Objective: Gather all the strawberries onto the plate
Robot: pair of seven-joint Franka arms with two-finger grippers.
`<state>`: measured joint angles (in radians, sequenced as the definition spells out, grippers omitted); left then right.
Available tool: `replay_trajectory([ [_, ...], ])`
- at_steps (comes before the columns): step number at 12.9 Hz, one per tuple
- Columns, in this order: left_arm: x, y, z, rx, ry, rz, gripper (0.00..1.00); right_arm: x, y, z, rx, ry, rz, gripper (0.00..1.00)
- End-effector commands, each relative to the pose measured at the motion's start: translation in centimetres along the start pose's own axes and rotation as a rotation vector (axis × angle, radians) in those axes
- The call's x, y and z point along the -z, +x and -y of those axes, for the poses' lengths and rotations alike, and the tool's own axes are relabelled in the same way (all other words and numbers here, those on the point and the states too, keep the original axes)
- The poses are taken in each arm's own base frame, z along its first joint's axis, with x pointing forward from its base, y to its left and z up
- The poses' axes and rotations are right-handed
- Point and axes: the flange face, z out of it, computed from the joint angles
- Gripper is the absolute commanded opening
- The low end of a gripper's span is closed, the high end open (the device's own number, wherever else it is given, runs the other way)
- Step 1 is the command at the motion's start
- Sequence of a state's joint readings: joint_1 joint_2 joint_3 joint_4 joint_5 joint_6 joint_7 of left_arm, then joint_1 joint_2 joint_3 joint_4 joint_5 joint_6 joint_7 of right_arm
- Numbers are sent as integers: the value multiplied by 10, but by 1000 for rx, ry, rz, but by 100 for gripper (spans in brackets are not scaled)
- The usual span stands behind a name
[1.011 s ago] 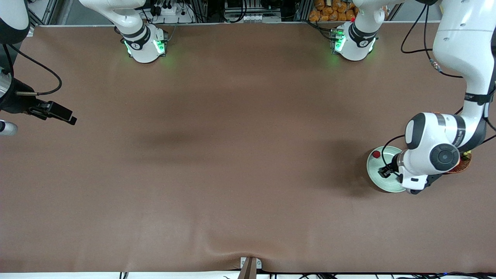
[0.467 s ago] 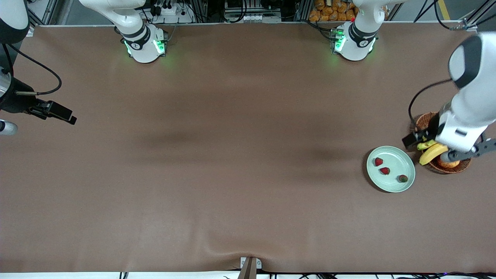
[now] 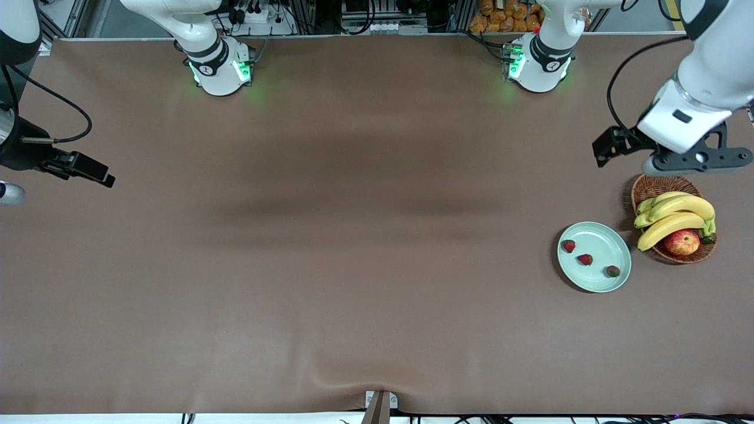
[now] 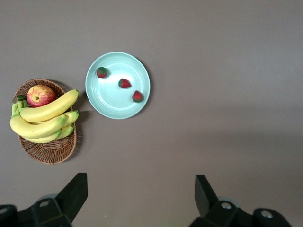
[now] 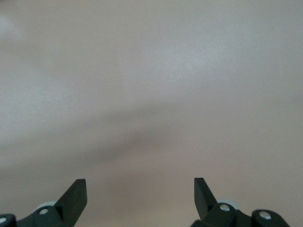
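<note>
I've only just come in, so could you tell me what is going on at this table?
Nothing is being handled. All three strawberries lie on the plate beside the basket of bananas and an apple. The left gripper is open and empty above the table near the basket. The right gripper waits open at its end.

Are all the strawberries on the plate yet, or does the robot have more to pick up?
All three strawberries lie on the plate, so collecting looks done. Nothing is held: the left hand is open above the table by the basket, and the right hand waits open. No berries are left elsewhere.
</note>
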<state>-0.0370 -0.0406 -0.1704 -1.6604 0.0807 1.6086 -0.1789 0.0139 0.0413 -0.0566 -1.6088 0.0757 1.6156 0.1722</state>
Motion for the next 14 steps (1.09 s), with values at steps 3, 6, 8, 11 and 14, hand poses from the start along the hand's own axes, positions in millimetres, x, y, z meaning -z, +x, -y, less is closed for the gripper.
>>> replay_trajectory([
  [3, 43, -20, 12, -59, -85, 3, 100, 5, 3, -9, -6, -19, 1, 100],
  [6, 57, -26, 14, -63, -92, 14, 100, 7, 0, -10, -7, -21, 3, 100],
  [8, 56, -30, 15, -76, -83, 42, 100, 8, 1, -9, -7, -20, -2, 100],
  [11, 52, -31, 19, -79, -72, 65, 100, 9, 1, -10, -8, -17, -9, 100],
  [14, 50, -31, 16, -81, -63, 74, 100, 9, 1, -6, -2, -15, -13, 100],
])
